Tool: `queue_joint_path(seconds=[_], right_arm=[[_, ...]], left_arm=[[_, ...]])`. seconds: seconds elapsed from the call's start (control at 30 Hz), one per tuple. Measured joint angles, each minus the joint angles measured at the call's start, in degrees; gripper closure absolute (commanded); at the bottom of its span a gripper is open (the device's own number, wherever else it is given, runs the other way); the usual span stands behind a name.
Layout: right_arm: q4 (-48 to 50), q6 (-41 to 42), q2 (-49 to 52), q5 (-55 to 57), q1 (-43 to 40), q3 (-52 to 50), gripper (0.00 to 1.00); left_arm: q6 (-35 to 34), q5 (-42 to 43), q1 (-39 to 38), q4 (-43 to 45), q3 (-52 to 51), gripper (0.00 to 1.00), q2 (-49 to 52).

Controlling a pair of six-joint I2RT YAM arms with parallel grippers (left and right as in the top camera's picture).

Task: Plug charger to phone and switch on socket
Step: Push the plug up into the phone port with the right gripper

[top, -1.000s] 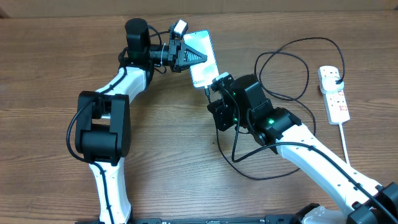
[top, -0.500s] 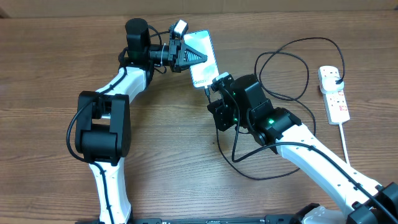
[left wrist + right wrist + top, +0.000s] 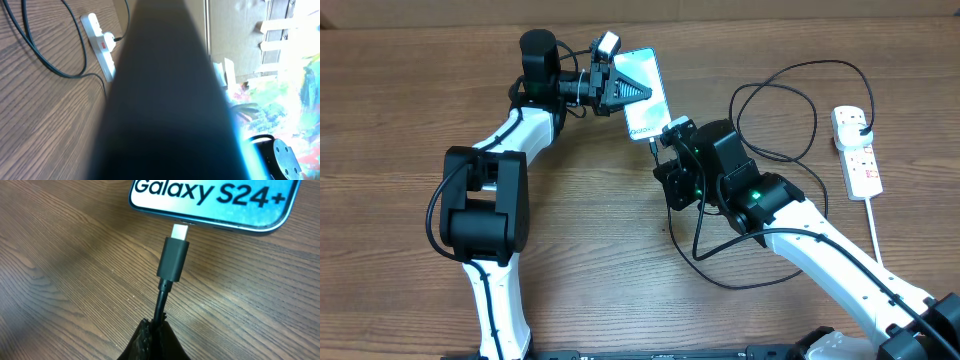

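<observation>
Logging from my remote seat: one left gripper [image 3: 642, 92], jaws clamped on the slim teal-screened phone [image 3: 215, 200], at the far side of the brown wooden table [image 3: 400, 110]. One right gripper [image 3: 155, 332], jaws pinched on the thin black charger cable [image 3: 172, 260], its silver tip meeting the phone's lower edge. One white elongated socket strip [image 3: 860, 160], lying well apart at right.

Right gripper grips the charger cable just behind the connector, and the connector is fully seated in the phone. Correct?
Not seated: the right wrist view shows the connector with bare metal tip exposed at the phone edge. The right gripper does grip the cable behind it.
</observation>
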Motion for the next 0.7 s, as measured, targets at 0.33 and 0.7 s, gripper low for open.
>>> queue_joint_path(seconds=[0.33, 0.7], right_arm=[[0.2, 1.3, 0.0, 0.0, 0.0, 0.0, 0.96], [1.2, 1.5, 0.0, 0.0, 0.0, 0.0, 0.96]], left_arm=[[-1.3, 0.0, 0.3, 0.0, 0.0, 0.96, 0.0], [-1.5, 0.0, 0.3, 0.1, 0.0, 0.96, 0.0]])
